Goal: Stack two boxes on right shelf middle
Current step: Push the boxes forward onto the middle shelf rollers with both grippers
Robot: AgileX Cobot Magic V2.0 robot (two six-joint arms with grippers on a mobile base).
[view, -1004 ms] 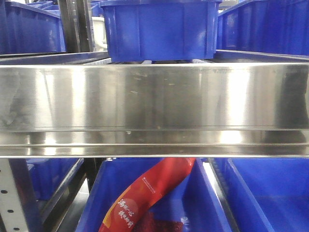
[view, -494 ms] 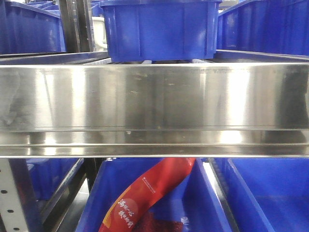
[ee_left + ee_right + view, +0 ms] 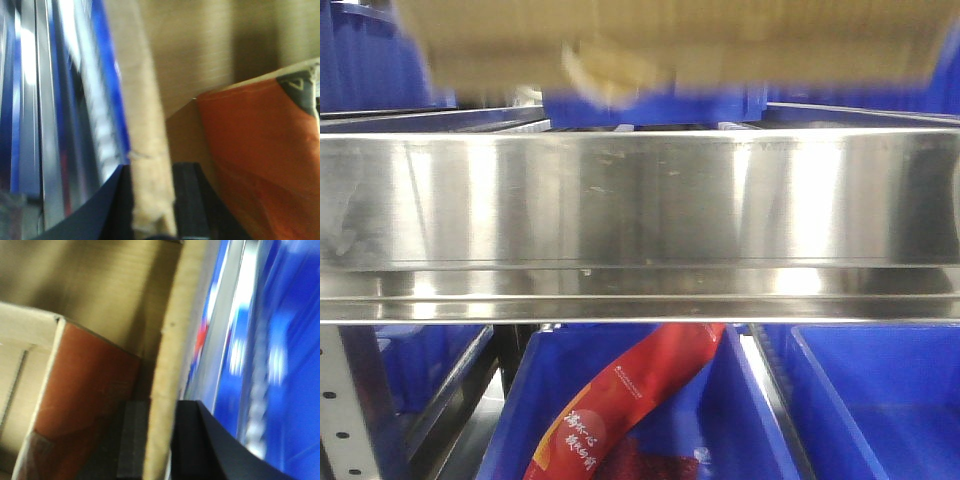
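Observation:
Only one of the boxes shows: a brown cardboard box, blurred, spanning the top of the front view above the shelf's shiny steel front lip. My left gripper is shut on the box's left wall, one finger inside and one outside. On the opposite side, the right gripper is shut on the box's right wall in the same way. Inside the box lies a red-orange carton, which the right wrist view also catches as the carton.
A blue bin stands on the shelf level behind the box. Below the lip are more blue bins, one holding a red printed package. A grey perforated upright is at the lower left.
The cardboard box has come down into the top of the front view, now covering most of the blue bins behind. Shelf and lower bins have not moved.

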